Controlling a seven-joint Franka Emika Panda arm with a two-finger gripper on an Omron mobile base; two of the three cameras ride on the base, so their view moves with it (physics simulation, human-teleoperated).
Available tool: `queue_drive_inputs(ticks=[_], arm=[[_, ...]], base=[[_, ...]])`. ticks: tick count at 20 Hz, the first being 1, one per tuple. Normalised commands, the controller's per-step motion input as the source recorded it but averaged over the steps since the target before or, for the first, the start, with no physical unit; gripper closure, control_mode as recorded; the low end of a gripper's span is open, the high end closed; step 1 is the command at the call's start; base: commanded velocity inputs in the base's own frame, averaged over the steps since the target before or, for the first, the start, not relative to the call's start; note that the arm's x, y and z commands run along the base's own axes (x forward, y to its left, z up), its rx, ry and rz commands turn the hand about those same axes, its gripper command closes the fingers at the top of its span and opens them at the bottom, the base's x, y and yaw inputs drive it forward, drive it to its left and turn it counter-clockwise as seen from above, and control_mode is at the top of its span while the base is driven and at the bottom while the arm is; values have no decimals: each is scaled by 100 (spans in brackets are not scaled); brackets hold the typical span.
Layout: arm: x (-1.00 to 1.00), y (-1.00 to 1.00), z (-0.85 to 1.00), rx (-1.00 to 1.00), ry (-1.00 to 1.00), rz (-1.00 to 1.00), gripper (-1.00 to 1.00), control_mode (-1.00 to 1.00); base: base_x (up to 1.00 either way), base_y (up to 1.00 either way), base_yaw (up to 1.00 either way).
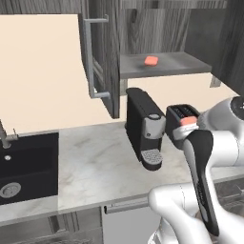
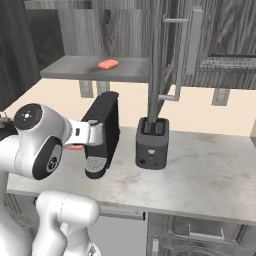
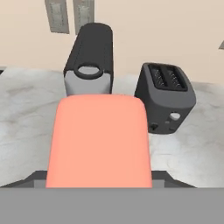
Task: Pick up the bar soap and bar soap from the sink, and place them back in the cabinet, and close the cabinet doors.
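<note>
Salmon bar soap point(image 3: 99, 142) sits clamped in the gripper point(image 1: 188, 125); the cabinet shelf point(image 1: 183, 65) lies above, slightly left.

Flat, even rendered light is washing over everything, no glare showing. The black pod coffee machine point(image 1: 144, 126) is casting only a soft shadow on the pale marble counter point(image 1: 95, 167). Edges are looking slightly soft and pixelated.

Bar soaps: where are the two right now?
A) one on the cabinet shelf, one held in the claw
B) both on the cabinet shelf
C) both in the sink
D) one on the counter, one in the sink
A: one bar soap lies on the cabinet shelf, the other bar soap sits in the claw.
</note>
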Motion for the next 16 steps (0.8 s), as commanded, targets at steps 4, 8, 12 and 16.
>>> queue_drive_inputs(ticks=[4, 8, 12, 16], arm=[[0, 0, 22, 0, -23, 0, 100, -100], [0, 0, 31, 0, -22, 0, 100, -100], [0, 0, 36, 0, -13, 0, 100, -100], [0, -4, 20, 0, -8, 0, 100, -100]], base=[[0, 0, 0], [0, 0, 0], [0, 0, 0], [0, 0, 0]])
